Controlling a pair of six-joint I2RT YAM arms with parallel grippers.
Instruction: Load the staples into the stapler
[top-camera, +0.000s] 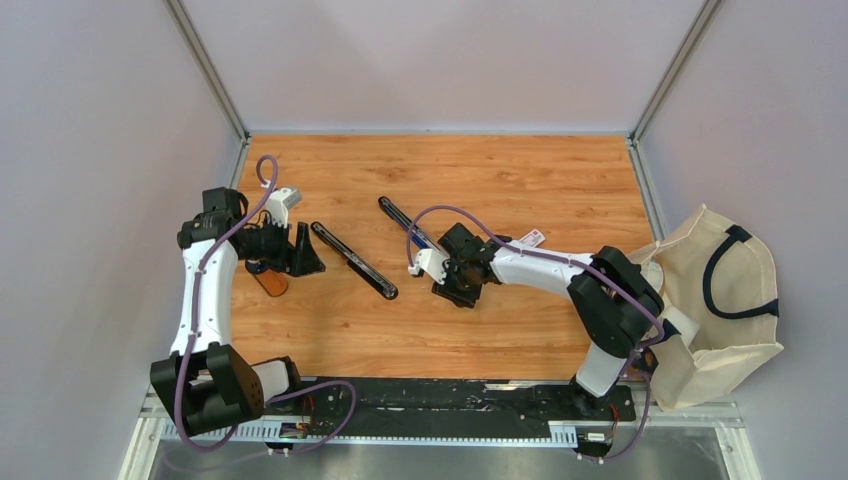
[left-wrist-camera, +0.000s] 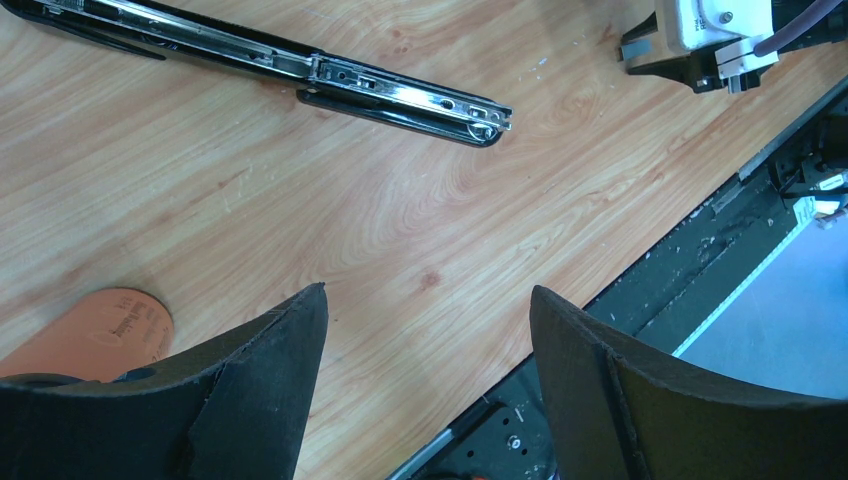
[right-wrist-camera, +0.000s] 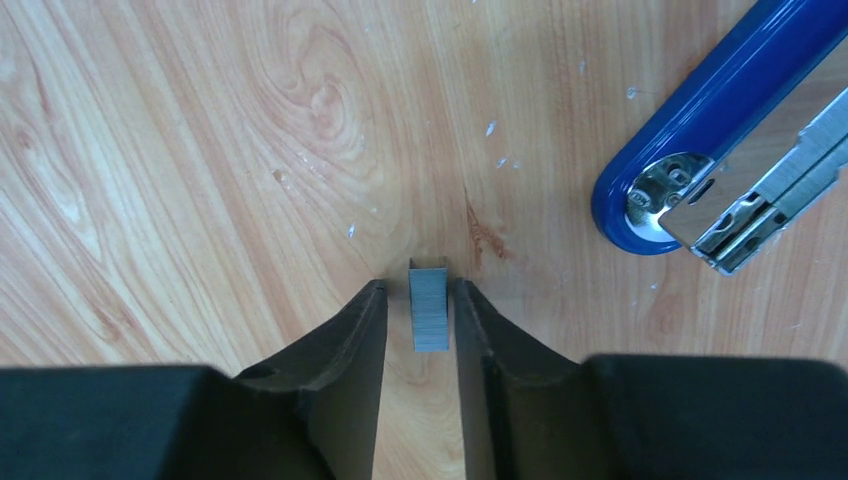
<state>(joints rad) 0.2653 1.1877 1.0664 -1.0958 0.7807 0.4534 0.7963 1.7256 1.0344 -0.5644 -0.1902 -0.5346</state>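
Blue stapler (right-wrist-camera: 700, 115), mostly off-frame

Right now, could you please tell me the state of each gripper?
Left gripper: open, empty.
Right gripper: narrowly open astride the staple strip, not yet clamping it.

Bright, even light is falling from above onto the table (top-camera: 520, 170) — shadows under the arms (top-camera: 200, 290) are lying soft and faint on the wood. A white streak of glare is running along the blue stapler (right-wrist-camera: 700, 130). The staples (right-wrist-camera: 429, 305) are showing sharp; the right gripper is blurring softly — too close for focus.
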